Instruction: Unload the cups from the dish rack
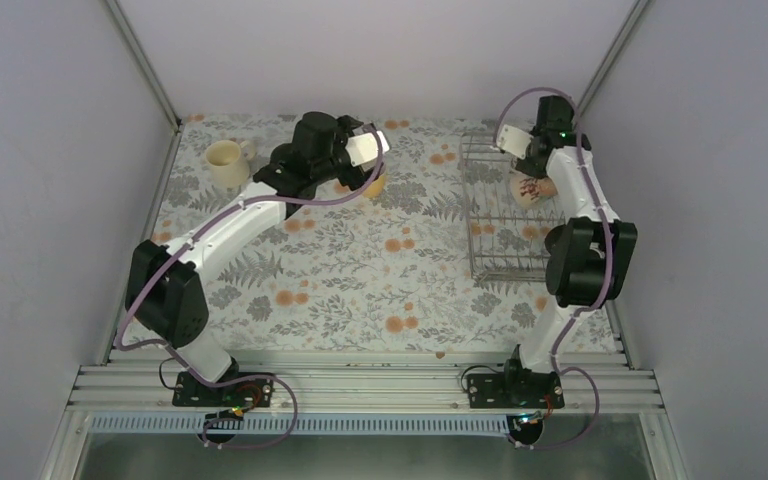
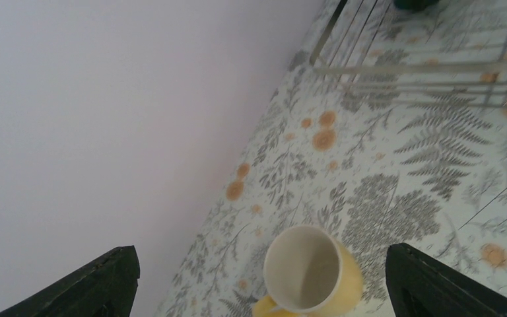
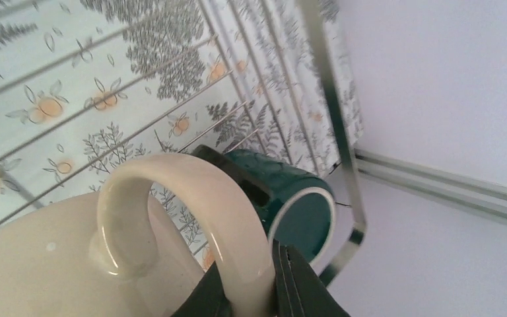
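Clamps right gripper (image 3: pixel 251 294) on cream mug (image 3: pixel 33 264) handle inside dish rack (image 3: pixel 333 119), teal mug (image 3: pixel 297 205) just beyond fingertips. Holds left gripper (image 2: pixel 262 254) spread wide, yellow mug (image 2: pixel 304 267) below, untouched.

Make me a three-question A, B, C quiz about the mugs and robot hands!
1. What is the yellow ceramic mug standing on? A sink; B flowery tablecloth; C shelf.
2. What colour is the cream ceramic mug's neighbour in the silver wire dish rack? A red; B teal; C blue.
3. The right gripper is: A wide open; B out of sight; C shut on the cream mug's handle.
Answers: B, it stands there under the open left gripper; B, right wrist view shows a teal mug; C, its fingers pinch the handle.
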`<action>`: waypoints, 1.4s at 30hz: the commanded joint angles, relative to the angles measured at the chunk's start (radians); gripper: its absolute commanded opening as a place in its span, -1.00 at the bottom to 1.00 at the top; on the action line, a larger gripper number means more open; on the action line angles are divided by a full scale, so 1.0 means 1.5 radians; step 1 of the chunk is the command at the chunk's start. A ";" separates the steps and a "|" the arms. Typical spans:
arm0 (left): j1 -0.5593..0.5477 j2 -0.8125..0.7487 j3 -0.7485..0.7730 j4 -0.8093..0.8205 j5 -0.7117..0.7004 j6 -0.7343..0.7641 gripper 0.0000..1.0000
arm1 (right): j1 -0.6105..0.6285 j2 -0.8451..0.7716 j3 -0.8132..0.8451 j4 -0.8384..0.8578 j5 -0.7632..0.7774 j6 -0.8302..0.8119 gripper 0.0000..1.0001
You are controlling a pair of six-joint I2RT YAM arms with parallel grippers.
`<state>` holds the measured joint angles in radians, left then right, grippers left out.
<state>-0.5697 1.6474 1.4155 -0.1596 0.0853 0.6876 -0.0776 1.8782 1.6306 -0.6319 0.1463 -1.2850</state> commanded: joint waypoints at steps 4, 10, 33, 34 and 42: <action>-0.003 -0.043 0.023 0.049 0.174 -0.119 0.88 | 0.005 -0.079 0.167 -0.143 -0.125 0.103 -0.92; -0.003 -0.030 0.050 0.164 0.286 -0.241 0.93 | 0.008 -0.088 0.296 -0.227 -0.304 0.205 -0.93; -0.055 0.104 0.180 0.187 0.420 -0.418 0.88 | 0.034 -0.158 0.287 -0.031 -0.682 0.573 -0.93; -0.056 0.108 0.188 0.188 0.425 -0.421 0.86 | 0.034 -0.157 0.287 -0.026 -0.685 0.580 -0.93; -0.086 0.159 0.240 0.172 0.445 -0.428 0.64 | 0.043 -0.148 0.289 -0.005 -0.703 0.613 -0.94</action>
<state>-0.6662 1.8477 1.7321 0.0887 0.7147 0.0589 -0.0257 1.6981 2.0464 -0.7418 -0.8330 -0.4286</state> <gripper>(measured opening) 0.860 0.105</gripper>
